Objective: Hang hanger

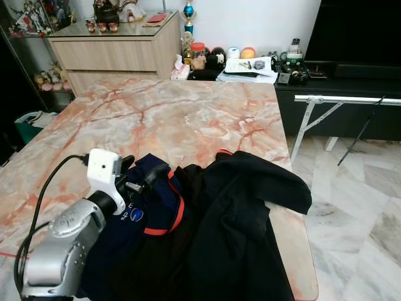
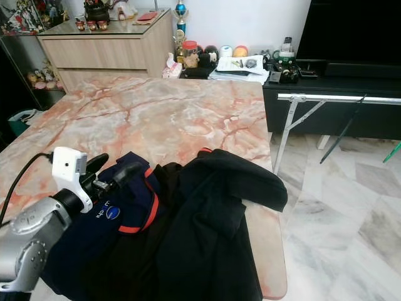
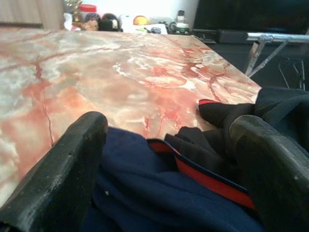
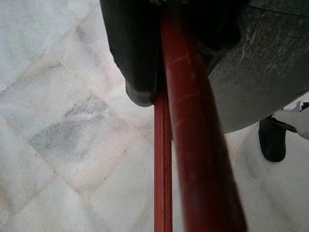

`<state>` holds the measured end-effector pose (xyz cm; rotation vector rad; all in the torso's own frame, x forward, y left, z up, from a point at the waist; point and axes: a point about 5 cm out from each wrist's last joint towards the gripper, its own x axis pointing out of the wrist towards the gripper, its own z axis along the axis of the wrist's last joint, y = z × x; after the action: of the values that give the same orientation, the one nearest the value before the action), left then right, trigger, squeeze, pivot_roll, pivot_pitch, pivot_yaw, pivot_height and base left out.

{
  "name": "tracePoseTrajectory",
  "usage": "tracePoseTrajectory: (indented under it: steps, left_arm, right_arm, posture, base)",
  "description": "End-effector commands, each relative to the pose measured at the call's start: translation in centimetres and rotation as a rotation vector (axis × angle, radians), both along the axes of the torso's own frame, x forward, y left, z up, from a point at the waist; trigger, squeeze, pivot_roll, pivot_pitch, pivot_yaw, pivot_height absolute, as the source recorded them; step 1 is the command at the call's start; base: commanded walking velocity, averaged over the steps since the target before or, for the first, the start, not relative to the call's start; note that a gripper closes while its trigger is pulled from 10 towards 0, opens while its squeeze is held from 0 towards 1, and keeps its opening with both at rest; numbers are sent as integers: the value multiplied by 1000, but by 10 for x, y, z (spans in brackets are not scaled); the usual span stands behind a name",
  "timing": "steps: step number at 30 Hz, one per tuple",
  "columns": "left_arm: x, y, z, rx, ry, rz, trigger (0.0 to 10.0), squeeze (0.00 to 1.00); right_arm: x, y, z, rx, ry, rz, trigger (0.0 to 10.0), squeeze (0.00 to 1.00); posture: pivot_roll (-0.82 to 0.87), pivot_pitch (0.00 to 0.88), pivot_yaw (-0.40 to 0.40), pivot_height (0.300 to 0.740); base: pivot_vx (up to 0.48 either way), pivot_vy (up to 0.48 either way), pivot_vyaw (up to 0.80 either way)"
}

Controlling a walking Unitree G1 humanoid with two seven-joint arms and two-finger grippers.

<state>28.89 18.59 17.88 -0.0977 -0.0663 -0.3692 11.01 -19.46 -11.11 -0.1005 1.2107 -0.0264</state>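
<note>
- Left gripper (image 1: 145,175): fingers spread, hovering just over the navy shirt (image 1: 141,219) at the near end of the marble table (image 1: 156,110).
- Black garment (image 1: 232,219): heaped beside the shirt, draped over the table's right edge.
- Right gripper (image 4: 164,72): fingers pinching a red hanger (image 4: 193,145) above the tiled floor (image 4: 63,130).

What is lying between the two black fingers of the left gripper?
Between the fingers of the left gripper lies the navy garment with its red trim, on the marble table. The left wrist view shows this.
</note>
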Motion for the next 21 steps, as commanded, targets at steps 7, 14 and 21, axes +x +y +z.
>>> tracePoseTrajectory:
  steps: [7,14,21]
  left_arm:
    - [2,7,11,-22,-79,102,10000,0]
    - [3,4,11,6,-97,110,10000,0]
    - [3,4,11,13,-102,113,10000,0]
  right_arm:
    - [-21,11,-7,27,74,10,10000,0]
    - [-21,11,-7,26,71,8,10000,0]
    - [-21,11,-7,26,72,10,10000,0]
  posture:
    - [134,62,57,740]
    - [129,59,59,740]
    - [130,52,58,740]
  base:
    - [0,0,0]
    - [0,-88,0]
    - [0,-397,0]
